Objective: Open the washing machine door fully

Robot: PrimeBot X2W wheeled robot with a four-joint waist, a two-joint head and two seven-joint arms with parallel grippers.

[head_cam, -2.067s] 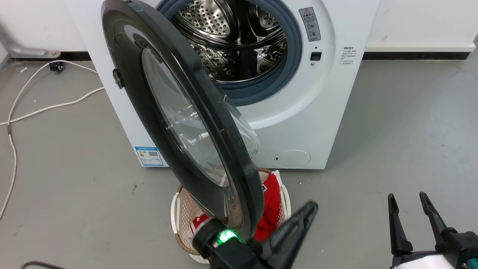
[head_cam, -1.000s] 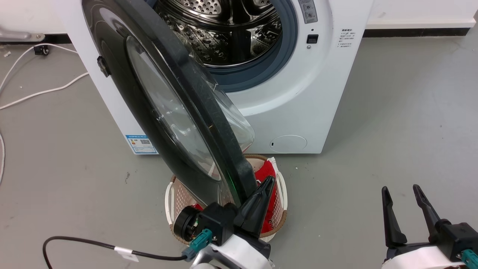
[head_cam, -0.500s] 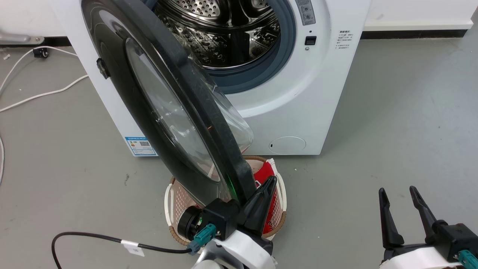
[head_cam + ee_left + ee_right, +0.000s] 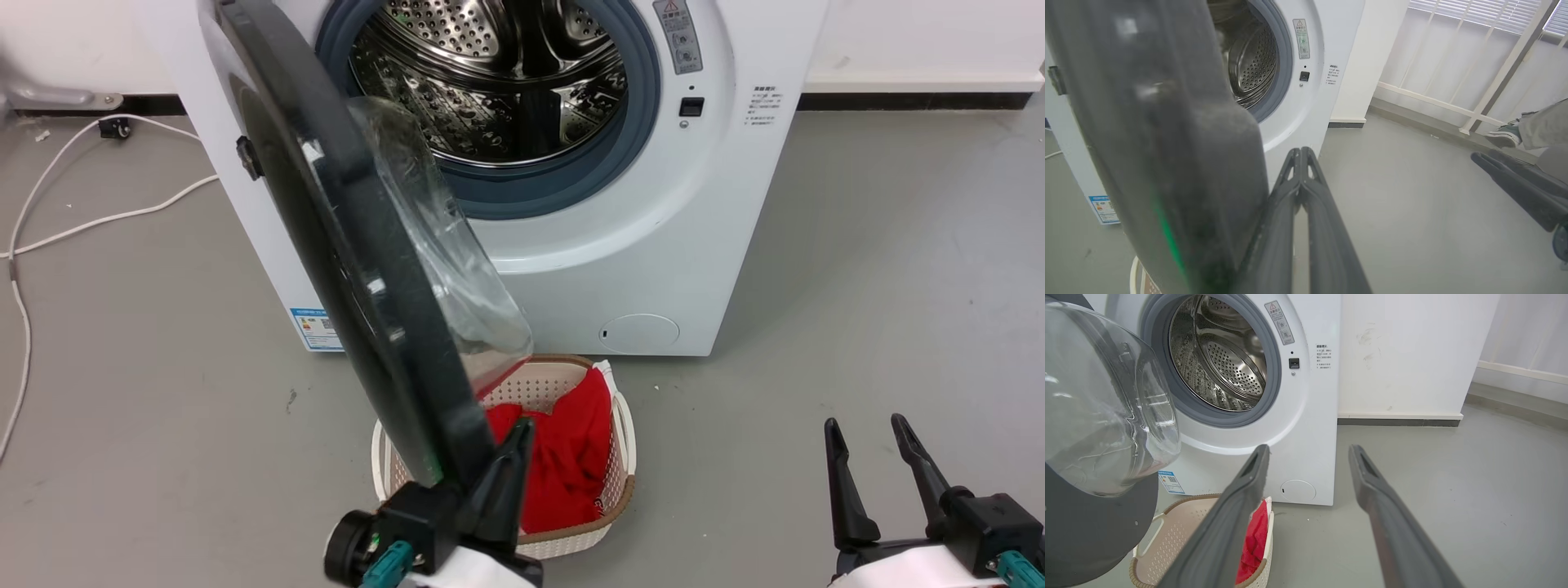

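Observation:
The white washing machine (image 4: 653, 245) stands with its steel drum exposed. Its glossy black washing machine door (image 4: 343, 245) hangs from the left hinge, swung out almost edge-on to me, the clear glass bowl (image 4: 441, 269) bulging to the right. My left gripper (image 4: 521, 431) is shut with nothing between its fingers and lies against the inner side of the door's lower rim. In the left wrist view the door (image 4: 1159, 143) looms at the left beside the shut left gripper (image 4: 1300, 152). My right gripper (image 4: 865, 429) stands open at the lower right, well away from the door (image 4: 1094, 522).
A beige laundry basket (image 4: 624, 433) holding red cloth (image 4: 571, 457) sits on the floor under the door. White cables (image 4: 98, 220) trail over the grey floor at the left. A person's foot (image 4: 1502, 136) is near the window rail at the right.
The door has swung further out to the left; its outer face has turned away and the glass bowl now faces right. My left gripper went left with it. The head camera also shifted.

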